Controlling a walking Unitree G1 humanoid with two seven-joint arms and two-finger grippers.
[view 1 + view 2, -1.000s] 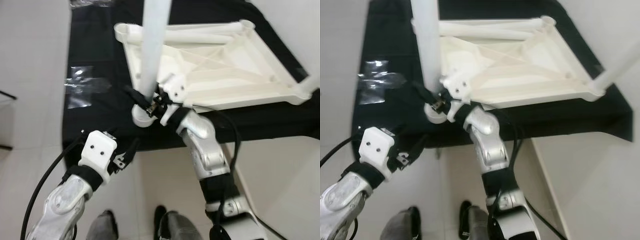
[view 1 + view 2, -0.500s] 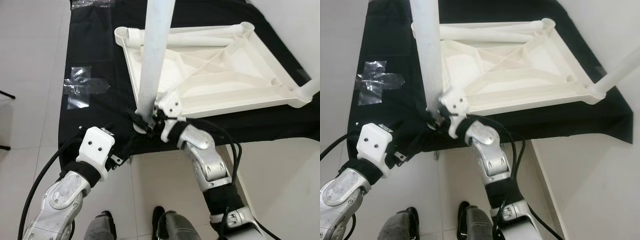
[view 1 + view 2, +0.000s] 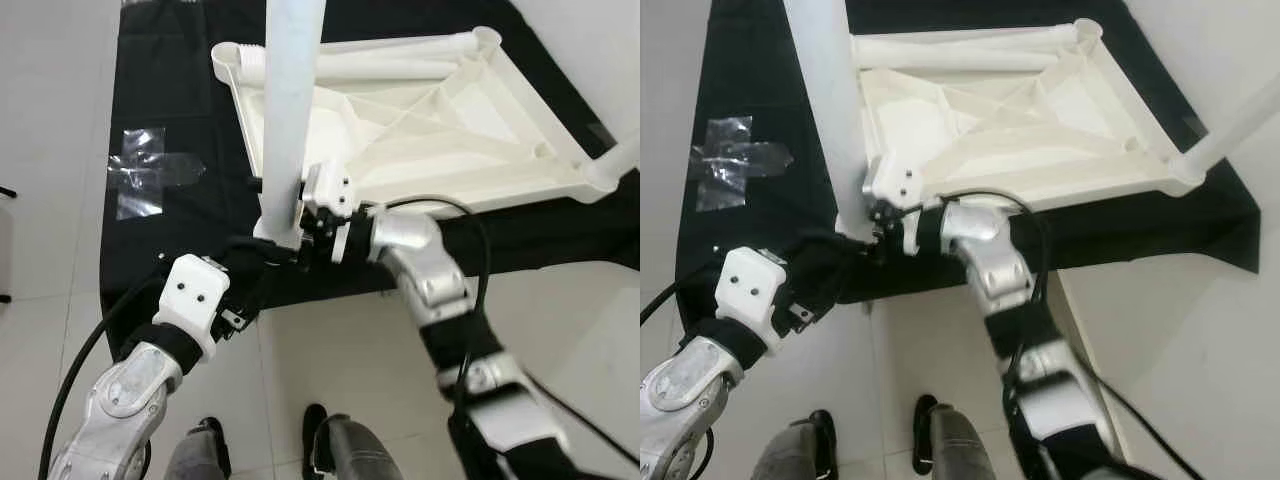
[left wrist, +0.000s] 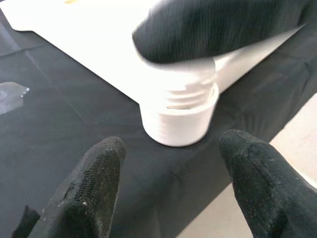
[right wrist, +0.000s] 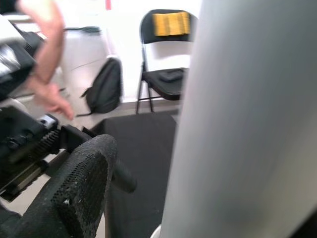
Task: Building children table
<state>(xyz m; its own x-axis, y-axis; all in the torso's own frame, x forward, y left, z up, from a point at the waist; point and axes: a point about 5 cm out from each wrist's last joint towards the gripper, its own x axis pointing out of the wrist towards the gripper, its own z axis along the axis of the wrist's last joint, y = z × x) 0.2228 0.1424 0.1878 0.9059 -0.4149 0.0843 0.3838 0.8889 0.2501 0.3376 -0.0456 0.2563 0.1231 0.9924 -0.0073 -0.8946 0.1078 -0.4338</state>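
You've got a cream-white tabletop [image 3: 420, 140], ribbed underside up, on a black mat [image 3: 170, 110]. White leg [image 3: 285, 110]. Clear shiny tape [image 3: 150, 180] on the mat beside the tabletop. Pale grey floor tiles [image 3: 50, 120]. Black hand fingers [image 4: 94, 198].

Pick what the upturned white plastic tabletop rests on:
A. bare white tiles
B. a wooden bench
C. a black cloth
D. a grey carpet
C: the upturned white plastic tabletop lies on a black cloth spread over a table, with pale tiles showing beyond the cloth's edges.
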